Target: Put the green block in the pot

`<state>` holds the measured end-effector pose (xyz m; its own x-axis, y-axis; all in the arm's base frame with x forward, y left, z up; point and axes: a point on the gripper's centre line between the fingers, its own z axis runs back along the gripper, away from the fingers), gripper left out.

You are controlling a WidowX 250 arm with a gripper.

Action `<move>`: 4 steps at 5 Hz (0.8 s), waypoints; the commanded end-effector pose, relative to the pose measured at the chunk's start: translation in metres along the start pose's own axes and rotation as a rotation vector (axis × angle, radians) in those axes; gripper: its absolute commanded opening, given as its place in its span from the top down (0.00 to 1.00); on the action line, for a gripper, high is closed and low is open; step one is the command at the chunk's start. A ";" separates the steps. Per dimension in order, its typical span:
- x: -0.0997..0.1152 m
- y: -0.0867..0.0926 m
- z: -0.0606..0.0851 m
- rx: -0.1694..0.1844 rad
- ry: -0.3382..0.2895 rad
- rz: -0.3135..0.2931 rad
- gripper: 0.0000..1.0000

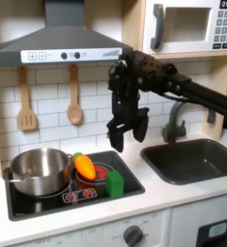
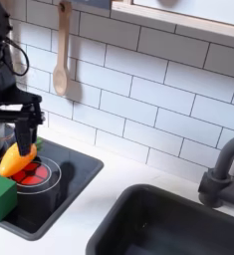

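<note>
The green block (image 1: 115, 183) lies on the black stovetop (image 1: 47, 205), at its front right corner in the first exterior view. It also appears low at the second exterior view's left (image 2: 1, 196). The shiny steel pot (image 1: 38, 169) stands on the left burner. My gripper (image 1: 127, 134) hangs open and empty in the air, above and slightly right of the block. One of its fingers (image 2: 28, 127) shows at the second exterior view's left edge, above the block.
An orange toy vegetable (image 1: 84, 166) with a green tip leans between pot and block, with the burner's red marking (image 1: 99, 174) beside it. The dark sink basin (image 1: 197, 159) and faucet (image 1: 173, 121) are to the right. A wooden spatula (image 1: 26, 101) and spoon (image 1: 74, 96) hang on the tiled wall.
</note>
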<state>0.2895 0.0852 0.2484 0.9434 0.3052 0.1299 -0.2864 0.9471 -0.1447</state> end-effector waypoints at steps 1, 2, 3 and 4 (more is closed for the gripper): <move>0.009 0.001 -0.011 0.017 -0.001 -0.078 0.00; 0.007 0.004 -0.016 0.018 0.014 -0.070 0.00; 0.008 0.009 -0.019 0.036 0.004 -0.094 0.00; 0.006 0.012 -0.024 0.044 0.020 -0.102 0.00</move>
<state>0.2962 0.0958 0.2192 0.9729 0.2033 0.1101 -0.1945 0.9772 -0.0857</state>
